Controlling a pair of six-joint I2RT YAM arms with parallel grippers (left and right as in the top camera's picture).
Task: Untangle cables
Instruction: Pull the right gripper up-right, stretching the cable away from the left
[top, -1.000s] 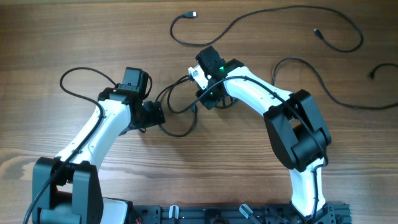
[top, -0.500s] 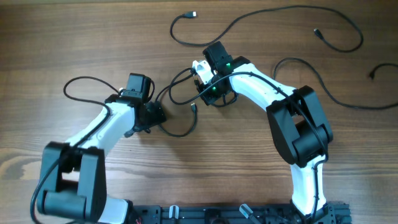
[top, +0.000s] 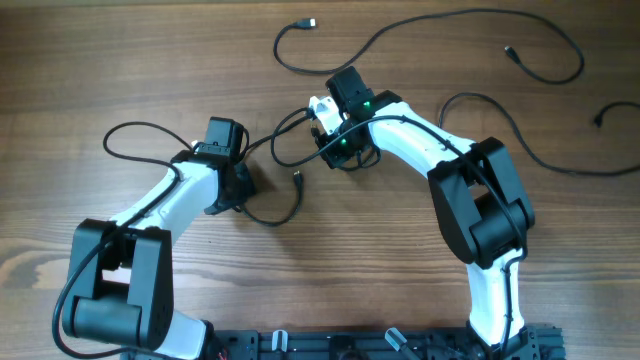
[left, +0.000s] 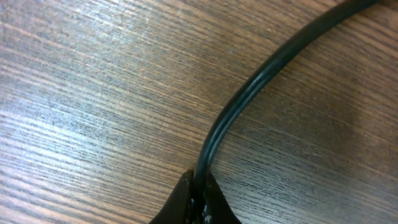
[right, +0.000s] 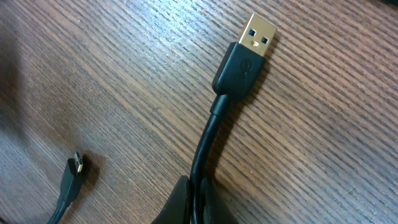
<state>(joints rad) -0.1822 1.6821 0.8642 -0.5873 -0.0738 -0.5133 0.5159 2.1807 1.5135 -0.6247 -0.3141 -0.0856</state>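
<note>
The left hand (left: 198, 198) pinches a smooth round black cable (left: 249, 87) arcing toward 1 o'clock over the grained wooden table (left: 93, 93). The right hand (right: 196, 200) clamps the same cable (right: 205, 143) below its gold-tipped plug (right: 247, 56); a smaller plug (right: 76, 165), the cable's other end, lies at 8 o'clock.

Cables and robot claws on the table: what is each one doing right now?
Left gripper: shut, pinching a thin black cable.
Right gripper: shut on the same black cable, near the gold USB plug.
Thin black cable with the small plug: held in both grippers.
Long thin black cable at the far edge: lying loose, not held.
</note>
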